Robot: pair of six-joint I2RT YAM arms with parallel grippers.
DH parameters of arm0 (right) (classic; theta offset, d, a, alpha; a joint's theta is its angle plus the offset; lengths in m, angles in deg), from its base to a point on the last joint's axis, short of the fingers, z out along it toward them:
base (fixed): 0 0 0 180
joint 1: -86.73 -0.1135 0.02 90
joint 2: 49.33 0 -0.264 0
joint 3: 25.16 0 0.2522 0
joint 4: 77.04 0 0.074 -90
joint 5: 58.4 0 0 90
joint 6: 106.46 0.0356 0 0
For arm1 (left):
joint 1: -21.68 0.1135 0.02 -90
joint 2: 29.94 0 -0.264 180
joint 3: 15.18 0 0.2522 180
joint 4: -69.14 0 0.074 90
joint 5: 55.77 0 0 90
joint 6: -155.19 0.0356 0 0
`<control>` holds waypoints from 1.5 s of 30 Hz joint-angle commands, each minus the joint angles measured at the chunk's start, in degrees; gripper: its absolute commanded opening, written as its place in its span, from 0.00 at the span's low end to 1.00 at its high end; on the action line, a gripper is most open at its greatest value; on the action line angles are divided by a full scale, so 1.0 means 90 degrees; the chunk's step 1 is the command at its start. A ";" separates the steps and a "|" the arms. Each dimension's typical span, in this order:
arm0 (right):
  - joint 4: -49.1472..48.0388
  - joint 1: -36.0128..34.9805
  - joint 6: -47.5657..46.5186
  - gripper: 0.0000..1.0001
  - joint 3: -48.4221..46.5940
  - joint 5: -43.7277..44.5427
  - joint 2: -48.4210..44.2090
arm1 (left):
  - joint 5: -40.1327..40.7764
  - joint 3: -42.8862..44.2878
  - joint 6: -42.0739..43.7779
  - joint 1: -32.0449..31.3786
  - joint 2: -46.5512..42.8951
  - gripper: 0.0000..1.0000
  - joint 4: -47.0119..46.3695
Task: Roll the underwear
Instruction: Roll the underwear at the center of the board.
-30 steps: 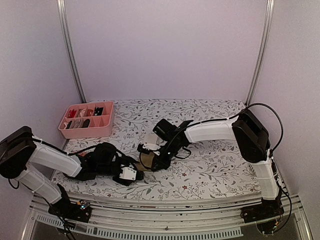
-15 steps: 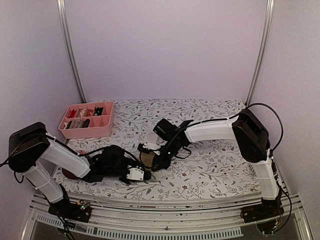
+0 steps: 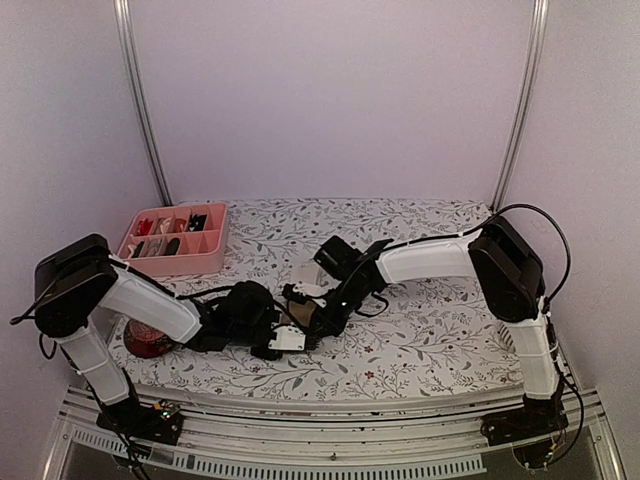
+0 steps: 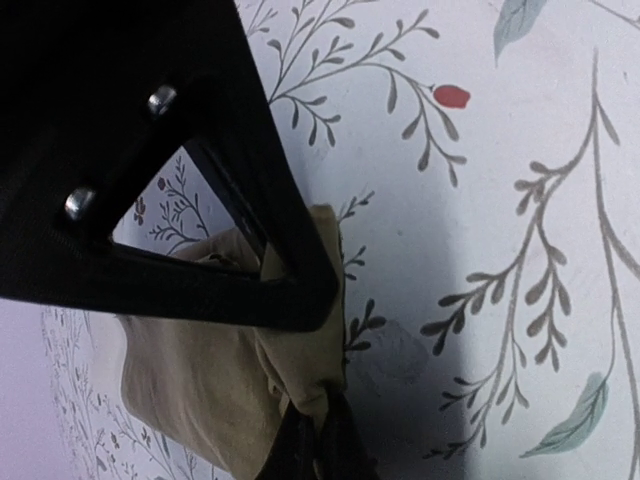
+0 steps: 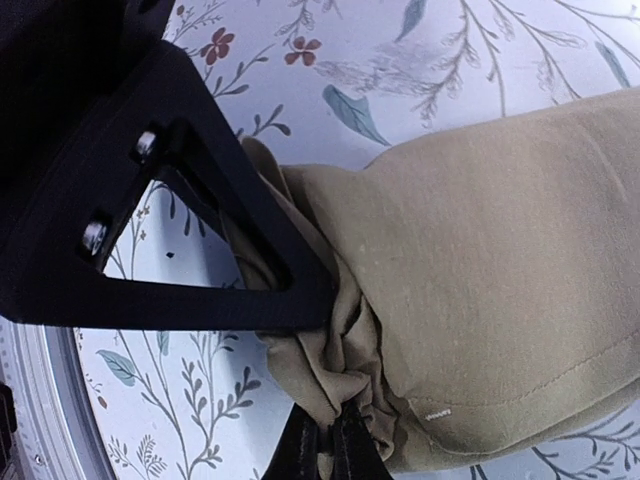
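Note:
The tan-beige underwear (image 3: 303,315) lies bunched on the floral tabletop, between my two grippers. In the left wrist view my left gripper (image 4: 320,445) is shut on a pinched corner of the tan cloth (image 4: 200,370). My right gripper (image 5: 335,445) is shut on a gathered fold at the opposite edge of the cloth (image 5: 480,290), whose stitched hem shows at the lower right. From above, the left gripper (image 3: 293,330) and right gripper (image 3: 313,318) sit almost against each other and hide most of the garment.
A pink divided tray (image 3: 128,258) with several small folded items stands at the back left. A dark red round object (image 3: 148,340) sits by the left arm near the table's front left edge. Metal rails frame the back corners.
My left arm has reached right to the tan underwear and its gripper has shut on the cloth. The red object behind it has come into view. The right gripper stays shut, shifted slightly right.

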 commanded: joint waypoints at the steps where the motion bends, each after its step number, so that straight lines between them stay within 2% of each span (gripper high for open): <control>1: 0.0008 0.0088 0.0198 0.04 0.0694 0.0210 -0.0424 | -0.0109 0.0500 -0.0258 -0.0064 0.0296 0.00 0.0585; 4: -0.0214 0.0090 0.0324 0.04 0.1180 0.0203 -0.0829 | -0.0533 0.0838 -0.0434 -0.0076 0.0324 0.00 0.0998; 6: -0.0334 0.0093 0.0377 0.08 0.1472 0.0256 -0.0997 | -0.0903 0.0971 -0.0549 -0.0086 0.0330 0.00 0.1242; 8: -0.0390 0.0098 0.0416 0.17 0.1661 0.0286 -0.1129 | -0.1170 0.1084 -0.0624 -0.0127 0.0396 0.00 0.1503; 10: -0.0511 0.0098 0.0464 0.37 0.1843 0.0441 -0.1341 | -0.1292 0.1199 -0.0721 -0.0168 0.0476 0.00 0.1697; 11: -0.0605 0.0100 0.0501 0.42 0.1973 0.0561 -0.1501 | -0.1355 0.1269 -0.0815 -0.0173 0.0507 0.00 0.1819; 14: -0.0838 0.0099 0.0589 0.54 0.2381 0.0852 -0.2085 | -0.1677 0.1486 -0.1003 -0.0157 0.0572 0.00 0.2263; 17: -0.1126 0.0099 0.0780 0.62 0.2966 0.1193 -0.2850 | -0.1944 0.1601 -0.1190 -0.0147 0.0645 0.00 0.2401; 26: -0.1914 0.0096 0.1381 0.71 0.4854 0.2355 -0.5681 | -0.3071 0.1895 -0.1904 -0.0028 0.1081 0.00 0.2127; 31: -0.2255 0.0078 0.1390 0.71 0.5527 0.2700 -0.6893 | -0.3343 0.2019 -0.1960 -0.0143 0.1185 0.00 0.1987; 34: -0.2670 -0.0226 0.1228 0.72 0.5886 0.2917 -0.7431 | -0.3656 0.1859 -0.2103 -0.0156 0.1162 0.00 0.1830; 38: -0.2902 -0.0851 0.0745 0.76 0.5963 0.3304 -0.7386 | -0.3697 0.1485 -0.2458 -0.0021 0.1073 0.00 0.1610; 45: -0.3206 -0.1809 -0.0002 0.79 0.5478 0.4262 -0.5990 | -0.4797 0.1835 -0.3380 0.0847 0.1348 0.00 0.2106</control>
